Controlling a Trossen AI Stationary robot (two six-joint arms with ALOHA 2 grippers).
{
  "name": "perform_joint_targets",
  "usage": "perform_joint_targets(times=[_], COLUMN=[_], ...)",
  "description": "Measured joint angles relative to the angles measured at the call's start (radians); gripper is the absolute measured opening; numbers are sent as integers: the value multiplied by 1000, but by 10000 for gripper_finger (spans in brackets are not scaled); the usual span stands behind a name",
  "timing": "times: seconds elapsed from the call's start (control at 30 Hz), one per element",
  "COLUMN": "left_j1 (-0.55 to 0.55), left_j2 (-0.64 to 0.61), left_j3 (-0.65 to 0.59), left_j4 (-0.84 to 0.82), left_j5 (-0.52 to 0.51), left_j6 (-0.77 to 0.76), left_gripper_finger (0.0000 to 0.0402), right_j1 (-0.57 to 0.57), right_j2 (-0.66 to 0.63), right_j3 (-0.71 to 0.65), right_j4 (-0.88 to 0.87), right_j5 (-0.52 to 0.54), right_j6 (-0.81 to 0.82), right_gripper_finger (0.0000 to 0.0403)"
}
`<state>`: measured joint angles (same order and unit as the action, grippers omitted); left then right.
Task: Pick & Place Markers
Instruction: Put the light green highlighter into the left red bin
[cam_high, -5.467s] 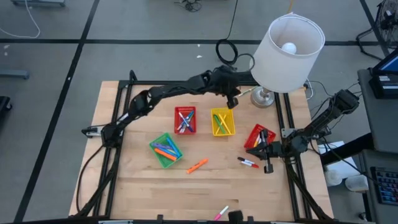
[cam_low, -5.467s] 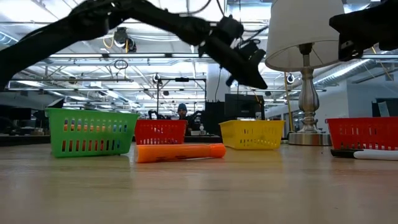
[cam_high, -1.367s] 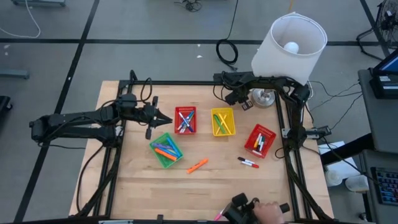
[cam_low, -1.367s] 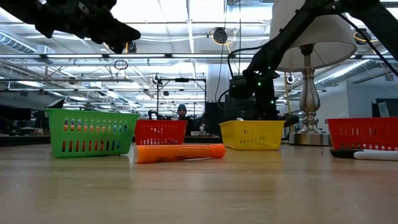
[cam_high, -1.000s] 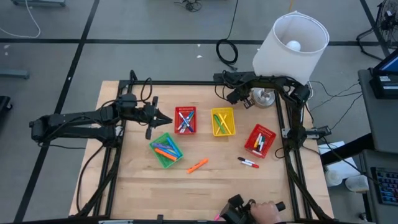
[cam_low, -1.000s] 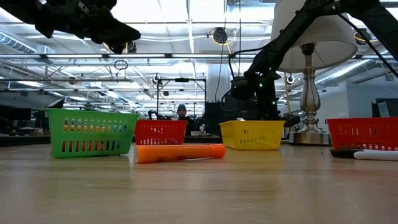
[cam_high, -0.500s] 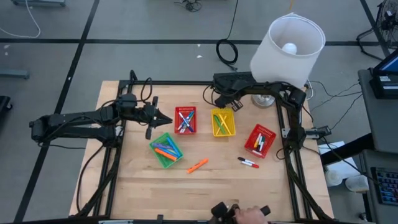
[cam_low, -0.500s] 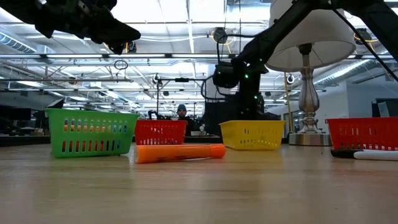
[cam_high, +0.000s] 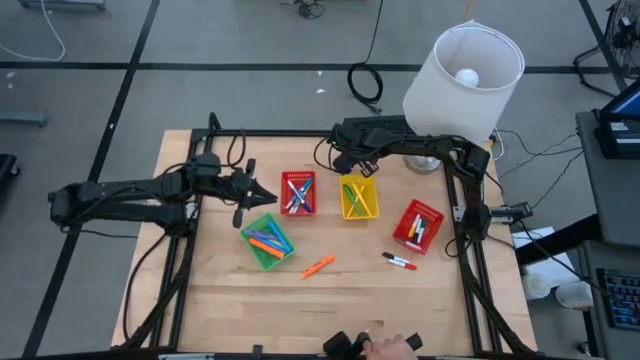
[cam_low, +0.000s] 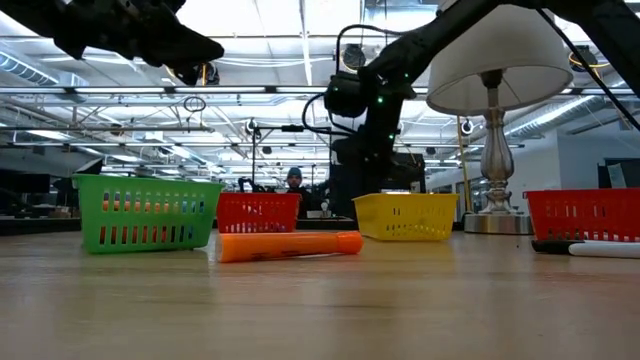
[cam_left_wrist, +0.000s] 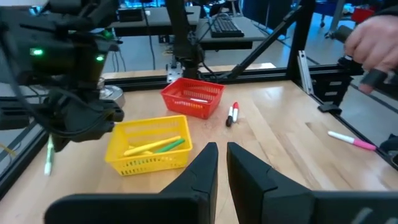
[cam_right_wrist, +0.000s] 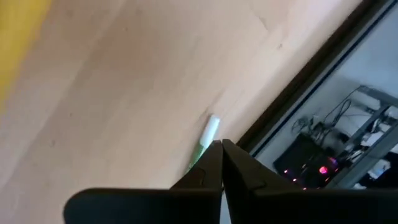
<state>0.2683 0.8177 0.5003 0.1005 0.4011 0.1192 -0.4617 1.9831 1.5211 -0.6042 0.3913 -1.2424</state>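
right gripper (cam_high: 345, 165): it is over the far part of the tabletop, just beside the far edge of the yellow basket (cam_high: 358, 196). The jaws are pressed together, empty, above a green marker with a white end (cam_right_wrist: 205, 142), which lies on the tabletop and shows thin beside the arm in the left wrist view.
left gripper (cam_high: 272, 193): it waits above the left part of the tabletop, near the left red basket (cam_high: 297, 193). The jaws stand narrow, with only a thin gap, and hold nothing.
loose markers: the green one lies below the right gripper; an orange marker (cam_high: 317, 267) lies near the middle of the tabletop; a red and white marker (cam_high: 399, 262) lies toward the right edge; a pink marker (cam_left_wrist: 350, 140) lies at the near edge, close to a person's hand (cam_high: 388, 347).
sorted markers: others lie in the green basket (cam_high: 266, 240), in the two red ones and in the yellow one.
weight: I judge each marker very light; it needs little force.
stiffness: a hard plastic tube, not fragile, it will not bend in the jaws.
surface: smooth and round, so it can roll on the wood and can turn or slip between the fingers.
where to grip: across the barrel near its middle, the jaws at right angle to its length. A grip at the end lets it swing.
risk: a held marker may swing and miss the basket when it is let go.
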Motion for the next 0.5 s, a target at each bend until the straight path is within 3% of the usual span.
perform_joint_targets(times=[0.1, 0.33, 0.5], left_j1=[-16, -28, -28], left_j2=[0, 0, 0], left_j3=[0, 0, 0], left_j4=[-1, -2, -4], left_j5=[-1, -1, -16], left_j6=[2, 7, 16], left_gripper_finger=[42, 42, 42], right_j1=[-33, -165, -203], right_j2=[0, 0, 0], right_j3=[0, 1, 1], right_j4=[-6, -42, -59], right_j5=[-5, -197, -291], right_j6=[21, 156, 182], right_gripper_finger=[1, 1, 27])
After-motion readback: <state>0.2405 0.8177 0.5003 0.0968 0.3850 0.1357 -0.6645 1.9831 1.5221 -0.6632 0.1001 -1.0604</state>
